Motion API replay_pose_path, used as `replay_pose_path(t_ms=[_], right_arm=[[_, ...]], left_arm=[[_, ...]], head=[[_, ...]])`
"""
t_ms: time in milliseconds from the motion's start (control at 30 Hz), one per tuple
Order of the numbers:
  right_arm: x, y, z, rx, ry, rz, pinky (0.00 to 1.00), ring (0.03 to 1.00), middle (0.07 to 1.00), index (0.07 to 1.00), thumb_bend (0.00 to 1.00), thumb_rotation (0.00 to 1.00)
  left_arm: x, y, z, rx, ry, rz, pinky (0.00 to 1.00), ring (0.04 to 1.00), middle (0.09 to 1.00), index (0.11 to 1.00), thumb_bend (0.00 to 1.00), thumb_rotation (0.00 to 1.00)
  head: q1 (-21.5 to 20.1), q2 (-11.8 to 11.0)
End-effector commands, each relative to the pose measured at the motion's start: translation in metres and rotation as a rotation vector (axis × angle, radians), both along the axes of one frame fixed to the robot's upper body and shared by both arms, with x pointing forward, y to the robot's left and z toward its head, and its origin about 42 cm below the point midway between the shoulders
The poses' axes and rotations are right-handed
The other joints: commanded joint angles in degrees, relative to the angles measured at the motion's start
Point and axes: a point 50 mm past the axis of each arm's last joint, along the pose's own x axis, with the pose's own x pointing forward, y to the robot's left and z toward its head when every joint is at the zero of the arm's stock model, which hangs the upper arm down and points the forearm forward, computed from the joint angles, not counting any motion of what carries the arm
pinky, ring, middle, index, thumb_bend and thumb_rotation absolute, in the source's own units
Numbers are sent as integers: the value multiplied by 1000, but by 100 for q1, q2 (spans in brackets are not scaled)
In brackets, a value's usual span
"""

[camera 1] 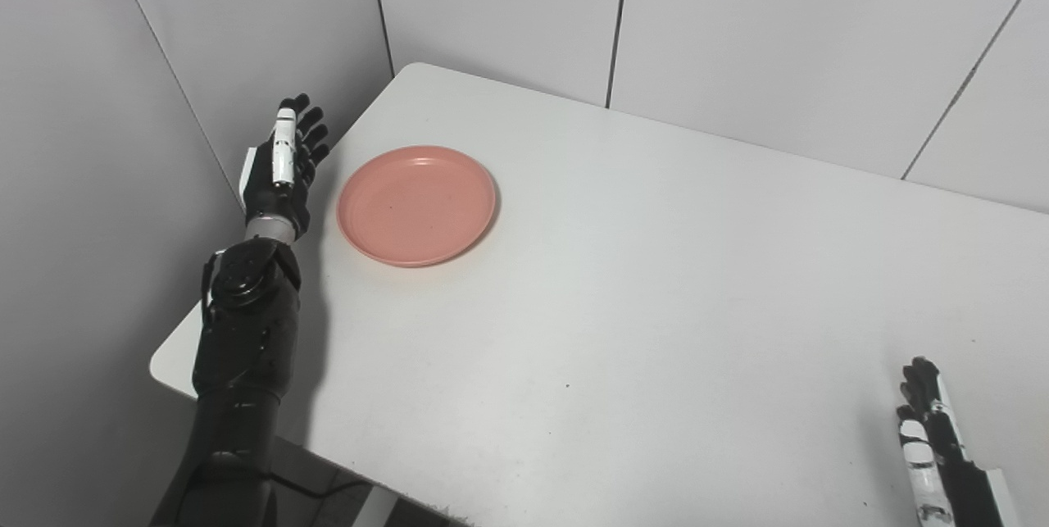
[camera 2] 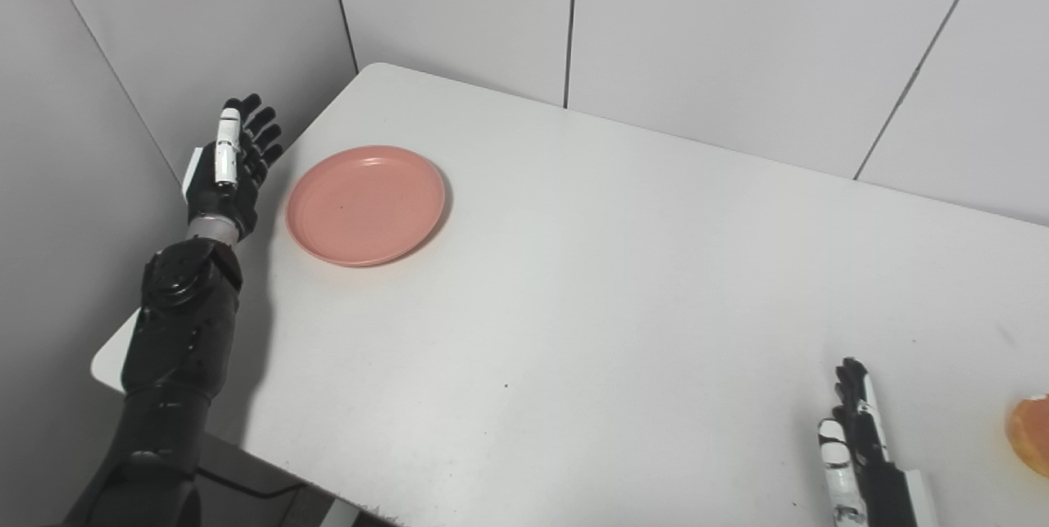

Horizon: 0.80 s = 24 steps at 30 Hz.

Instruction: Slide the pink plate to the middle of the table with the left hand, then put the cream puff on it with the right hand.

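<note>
The pink plate lies flat near the table's far left corner, with nothing on it. My left hand is raised just left of the plate, over the table's left edge, open with fingers spread and not touching it. Only in the right eye view, the orange-brown cream puff shows at the right border, partly cut off. My right hand rests low at the front right, open and holding nothing, a short way left of the puff.
The white table is hemmed in by grey wall panels on the left and behind. Its front-left corner lies just beside my left forearm.
</note>
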Motion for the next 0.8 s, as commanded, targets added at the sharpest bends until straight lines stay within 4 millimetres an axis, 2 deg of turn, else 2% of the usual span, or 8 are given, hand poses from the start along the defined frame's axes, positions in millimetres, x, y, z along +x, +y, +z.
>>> replay_pose_path(t_ms=[0, 233, 767], right_arm=[[-1, -3, 6, 3, -26, -3, 1000, 1000, 1000, 1000, 0, 1000], [-1, -2, 7, 8, -13, -9, 1000, 1000, 1000, 1000, 0, 1000], [0, -1, 9, 8, -14, -4, 1000, 1000, 1000, 1000, 0, 1000]], left_arm=[[7, 11, 25, 54, -95, 1, 923, 919, 913, 893, 375, 1000], [8, 12, 17, 22, -88, -9, 921, 924, 914, 904, 365, 1000], [19, -2, -10, -22, -36, -58, 926, 925, 925, 905, 395, 1000]], head=[[9, 9], [11, 19], [-30, 54]])
